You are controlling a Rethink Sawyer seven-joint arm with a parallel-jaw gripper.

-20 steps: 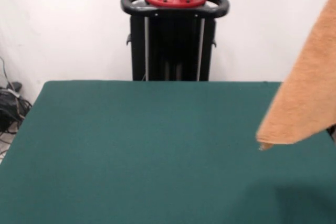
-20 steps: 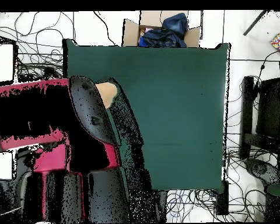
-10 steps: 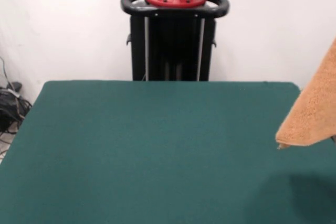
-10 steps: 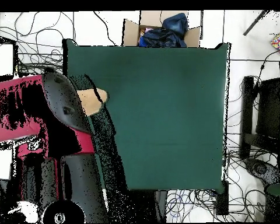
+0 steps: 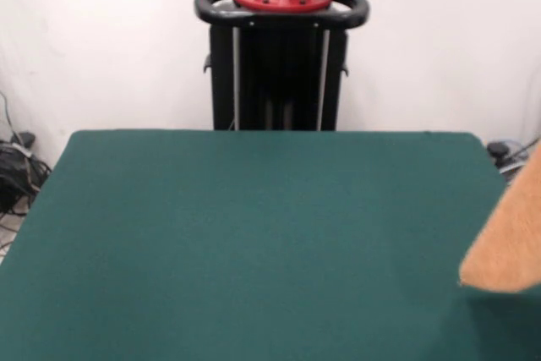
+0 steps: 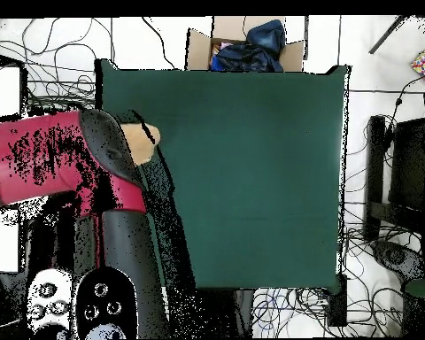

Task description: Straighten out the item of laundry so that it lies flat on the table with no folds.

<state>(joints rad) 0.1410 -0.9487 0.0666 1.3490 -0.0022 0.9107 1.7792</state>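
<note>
The item of laundry (image 5: pixel 510 247), an orange-tan terry towel, hangs in the air at the right edge of the front view. Its lower tip is just above the green table (image 5: pixel 254 234), where it casts a shadow. Most of the towel is cut off by the picture's edge. In the overhead view only a small patch of the towel (image 6: pixel 142 142) shows, over the table (image 6: pixel 251 177) near its left edge. The patch sticks out from under the arm's black end (image 6: pixel 105 146). The gripper is hidden beneath that arm end and holds the towel up.
The red and black arm (image 6: pixel 48 164) reaches in from the left of the overhead view. A cardboard box (image 6: pixel 247 49) with dark blue clothes stands beyond the table's top edge. Cables lie on the floor around the table. A black stand (image 6: pixel 397 177) is at the right.
In the front view the towel has slid right and down, and less of it now shows. In the overhead view the arm has swung round at the table's left edge.
</note>
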